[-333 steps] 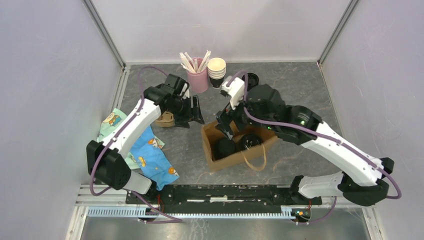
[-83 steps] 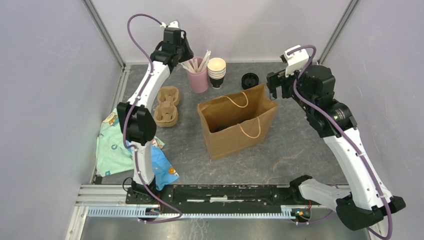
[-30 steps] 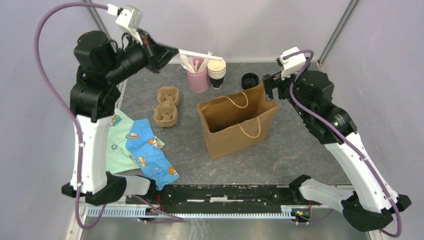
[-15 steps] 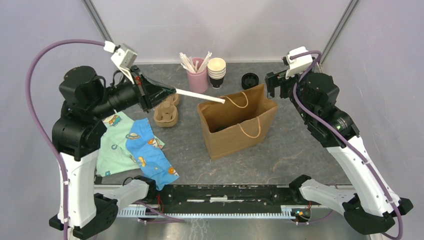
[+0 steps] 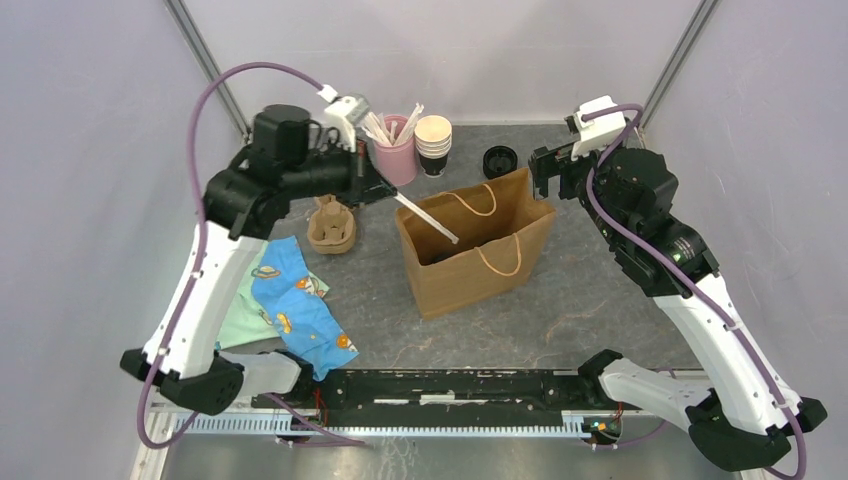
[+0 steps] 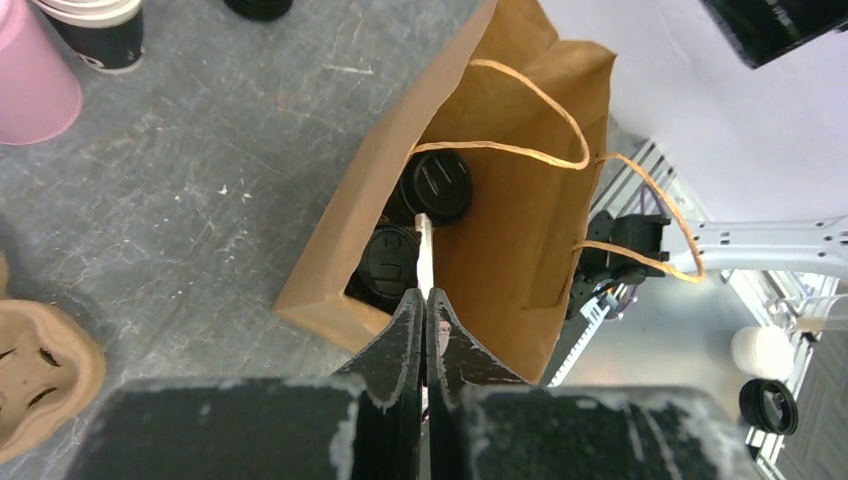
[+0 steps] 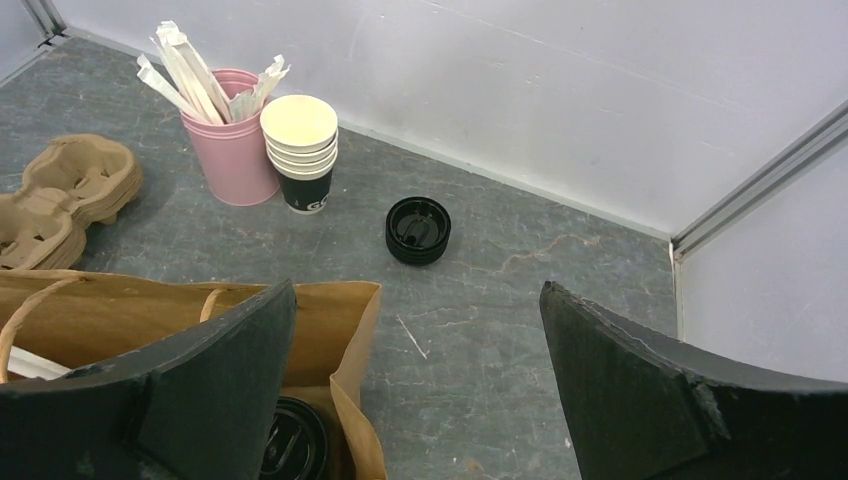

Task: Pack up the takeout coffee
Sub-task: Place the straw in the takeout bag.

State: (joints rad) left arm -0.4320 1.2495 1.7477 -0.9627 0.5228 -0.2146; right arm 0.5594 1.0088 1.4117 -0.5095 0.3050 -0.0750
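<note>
The brown paper bag (image 5: 480,270) stands open in the middle of the table. Two takeout coffee cups with black lids (image 6: 438,185) (image 6: 390,262) stand inside it; one lid (image 7: 295,440) also shows in the right wrist view. My left gripper (image 5: 385,190) (image 6: 425,295) is shut on a white wrapped straw (image 5: 430,220) (image 6: 424,250), held just left of the bag's mouth. The straw slants down into the bag, over the cups. My right gripper (image 5: 545,175) (image 7: 417,290) hangs open and holds nothing, at the bag's back right corner (image 7: 340,330).
At the back stand a pink cup of wrapped straws (image 5: 397,160), a stack of lidless cups (image 5: 433,145) and a stack of black lids (image 5: 499,160). A cardboard cup carrier (image 5: 330,225) lies left of the bag, and patterned cloths (image 5: 290,300) lie at the front left.
My left arm has swung the straw from above the pink cup over to the bag and tipped its end down into the mouth. The right arm has drawn back from over the bag.
</note>
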